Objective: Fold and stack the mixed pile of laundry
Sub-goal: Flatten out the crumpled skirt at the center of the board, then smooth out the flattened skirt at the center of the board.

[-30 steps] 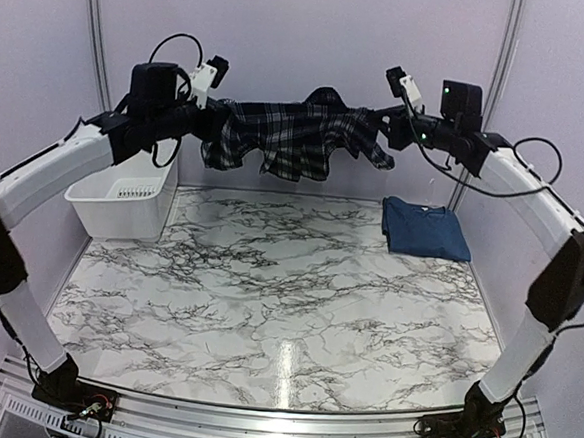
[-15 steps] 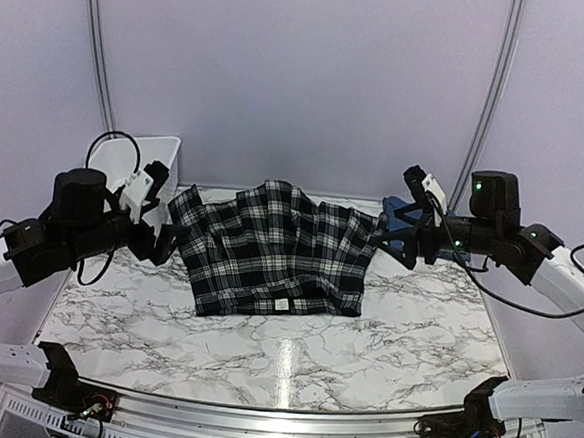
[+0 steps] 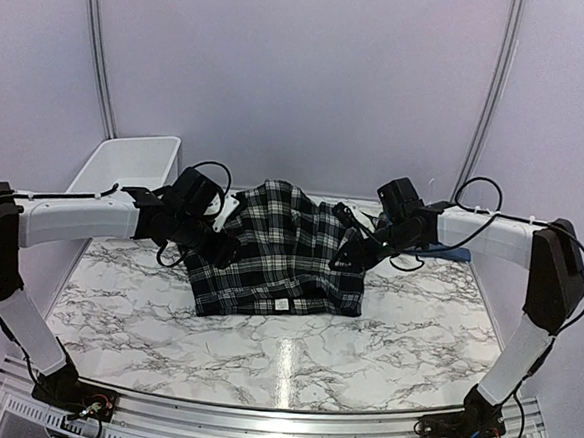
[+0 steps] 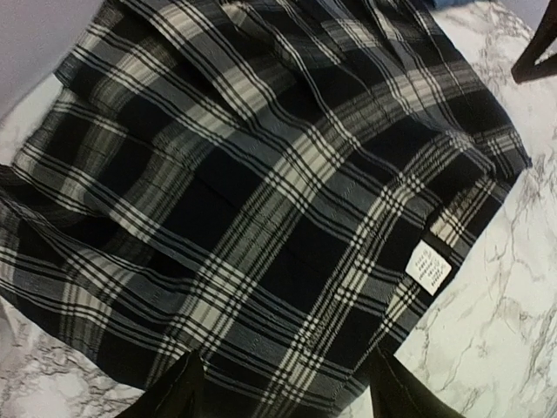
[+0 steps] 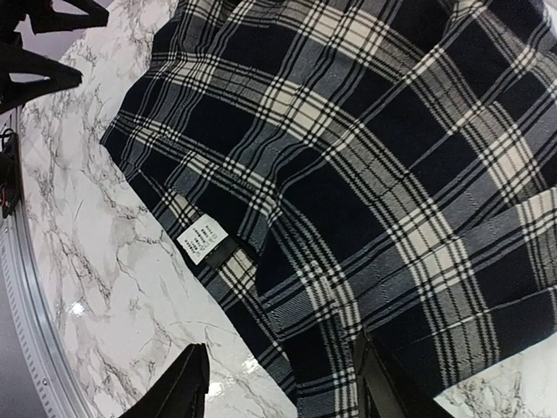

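Observation:
The black-and-white plaid garment [image 3: 275, 253] lies spread on the marble table, with a white label [image 3: 282, 304] near its front hem. My left gripper [image 3: 222, 242] is over its left edge. In the left wrist view the left gripper [image 4: 287, 396] is open just above the plaid cloth [image 4: 261, 192], holding nothing. My right gripper [image 3: 350, 253] is over the right edge. It also stands open [image 5: 278, 387], above the cloth, behind and to the right of the label [image 5: 200, 239]. Only a sliver of the navy t-shirt [image 3: 457, 254] shows behind the right arm.
A white plastic bin [image 3: 126, 162] stands at the back left beside the wall. Bare marble tabletop [image 3: 282, 369] lies in front of the garment. The left arm's fingers [image 5: 39, 74] show at the top left of the right wrist view.
The plaid garment hung stretched in the air between both shut grippers, then came down flat onto the table. Both grippers have let go and now hover open over its side edges.

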{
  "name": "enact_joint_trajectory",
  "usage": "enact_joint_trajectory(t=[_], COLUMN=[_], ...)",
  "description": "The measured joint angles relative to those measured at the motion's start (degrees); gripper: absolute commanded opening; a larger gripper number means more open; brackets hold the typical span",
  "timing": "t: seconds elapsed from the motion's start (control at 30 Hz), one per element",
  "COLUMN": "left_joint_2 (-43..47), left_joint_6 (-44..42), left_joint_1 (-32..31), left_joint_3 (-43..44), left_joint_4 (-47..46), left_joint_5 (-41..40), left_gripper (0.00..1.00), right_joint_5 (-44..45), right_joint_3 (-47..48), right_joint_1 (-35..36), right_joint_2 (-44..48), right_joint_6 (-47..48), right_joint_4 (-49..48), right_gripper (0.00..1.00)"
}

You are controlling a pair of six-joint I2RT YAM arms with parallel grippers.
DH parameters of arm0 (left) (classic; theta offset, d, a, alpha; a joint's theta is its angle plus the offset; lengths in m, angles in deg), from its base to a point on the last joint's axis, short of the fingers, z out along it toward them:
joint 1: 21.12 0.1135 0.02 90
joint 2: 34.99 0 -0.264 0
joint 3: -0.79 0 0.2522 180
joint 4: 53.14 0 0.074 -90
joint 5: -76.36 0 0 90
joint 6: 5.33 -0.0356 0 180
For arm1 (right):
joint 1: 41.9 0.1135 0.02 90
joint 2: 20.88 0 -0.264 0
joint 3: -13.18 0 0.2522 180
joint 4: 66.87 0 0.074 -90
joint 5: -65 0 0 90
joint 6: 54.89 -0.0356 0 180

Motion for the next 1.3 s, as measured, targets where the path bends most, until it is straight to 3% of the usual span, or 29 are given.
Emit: enact_joint_trajectory(t=[0.43,0.77,0.83,0.97,1.07,1.2,1.3], left_joint_2=[-2.12,-8.22,-9.27,-10.23,-10.19,-9.05,-6.84], left_joint_6=[-4.98,-9.27,-9.97,-11.26,-11.78,-12.00,-11.65], left_joint_1=[-0.02,-0.55,-0.70,-0.74,-0.74,-0.74,-0.74], left_joint_3=[-6.51,-6.47,-6.47,-6.01,-4.94,-4.35,-4.31], left_joint_4=[5.51,5.60,5.62,5.88,6.40,6.93,7.43], left_joint_5=[5.57,4.52,3.82,2.58,2.71,3.28,3.34], left_gripper=[0.80,0.79,0.71,0.41,0.26,0.03,0.00], right_joint_5=[9.33,19.69,21.33,23.98,25.16,26.12,26.47], right_joint_3=[2.54,6.21,6.67,6.93,6.93,6.97,8.02], right_joint_1=[8.33,10.43,10.84,11.45,11.50,11.52,11.52], right_joint_2=[-10.84,-13.77,-13.79,-13.84,-13.90,-13.88,-13.70], right_joint_6=[1.42,3.32,3.78,4.26,4.44,4.48,4.42], right_joint_4=[-0.17,1.44,2.01,2.86,3.50,4.37,5.75], right_gripper=[0.61,0.49,0.42,0.21,0.02,0.00,0.00])
